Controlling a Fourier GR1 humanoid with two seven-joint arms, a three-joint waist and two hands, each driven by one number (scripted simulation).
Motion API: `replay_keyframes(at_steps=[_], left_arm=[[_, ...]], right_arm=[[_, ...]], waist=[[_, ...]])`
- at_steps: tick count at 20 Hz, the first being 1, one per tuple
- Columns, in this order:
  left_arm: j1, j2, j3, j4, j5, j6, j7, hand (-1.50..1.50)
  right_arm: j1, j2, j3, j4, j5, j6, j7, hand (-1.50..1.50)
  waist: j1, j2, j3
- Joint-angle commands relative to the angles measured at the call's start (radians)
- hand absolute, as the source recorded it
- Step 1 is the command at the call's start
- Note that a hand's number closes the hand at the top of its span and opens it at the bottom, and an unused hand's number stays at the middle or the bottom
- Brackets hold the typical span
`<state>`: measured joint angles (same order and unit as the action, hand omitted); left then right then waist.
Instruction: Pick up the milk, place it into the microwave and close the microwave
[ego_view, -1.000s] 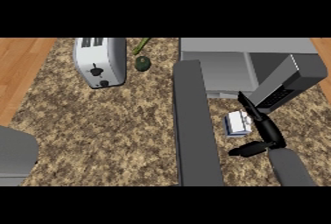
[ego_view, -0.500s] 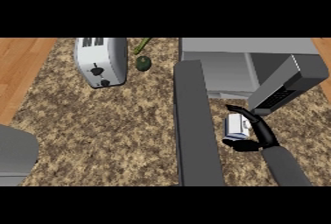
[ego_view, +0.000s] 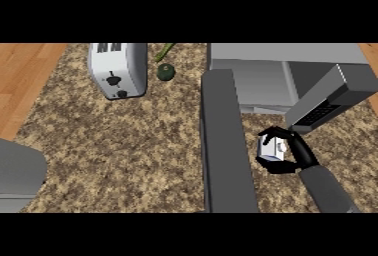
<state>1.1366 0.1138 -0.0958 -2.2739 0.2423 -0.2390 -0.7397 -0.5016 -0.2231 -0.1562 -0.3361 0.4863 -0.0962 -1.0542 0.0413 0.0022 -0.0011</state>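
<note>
The milk (ego_view: 270, 148) is a small white and blue carton on the speckled counter, just below the microwave's opening. My right hand (ego_view: 297, 151) comes in from the lower right, its fingers and thumb curled round the carton and hiding part of it. The microwave (ego_view: 255, 80) stands at the top right with its cavity open. Its long grey door (ego_view: 225, 150) stretches down toward the view's lower edge, to the left of the hand. A slanted grey panel with dark buttons (ego_view: 328, 100) lies above and to the right of the hand. My left hand does not show.
A silver toaster (ego_view: 117, 67) stands at the top left, with a dark green vegetable (ego_view: 165, 71) beside it. A grey block (ego_view: 18, 172) sits at the lower left edge. Wooden floor (ego_view: 22, 80) borders the counter on the left.
My right hand, which lay beside the carton with straighter fingers, has wrapped round the milk. The carton has barely shifted.
</note>
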Motion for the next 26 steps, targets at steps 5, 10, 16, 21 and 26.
replay_keyframes(at_steps=[5,10,16,21,26], left_arm=[[0.019,0.032,0.038,0.008,0.036,-0.054,-0.009,-1.50],[-0.030,-0.003,0.013,0.074,0.003,-0.046,-0.032,-1.50],[0.029,-0.018,0.020,0.044,0.017,-0.052,-0.031,-1.50],[0.023,0.011,0.077,0.019,0.076,-0.066,0.010,-1.50],[0.002,-0.017,0.075,0.030,0.069,-0.047,0.037,-1.50]], right_arm=[[-0.039,0.005,-0.077,0.099,-0.022,-0.192,0.000,1.50],[-0.020,-0.011,-0.123,0.109,-0.067,-0.132,-0.120,1.50],[-0.034,0.034,-0.108,0.074,-0.071,-0.083,-0.177,1.50],[-0.090,0.050,-0.066,0.020,-0.073,0.065,-0.113,1.50],[-0.085,0.115,-0.031,-0.131,-0.072,-0.038,-0.013,1.50]], waist=[[0.010,0.012,0.006],[0.003,0.012,0.006],[-0.004,0.005,0.004],[-0.020,-0.002,0.002],[-0.042,-0.009,0.000]])
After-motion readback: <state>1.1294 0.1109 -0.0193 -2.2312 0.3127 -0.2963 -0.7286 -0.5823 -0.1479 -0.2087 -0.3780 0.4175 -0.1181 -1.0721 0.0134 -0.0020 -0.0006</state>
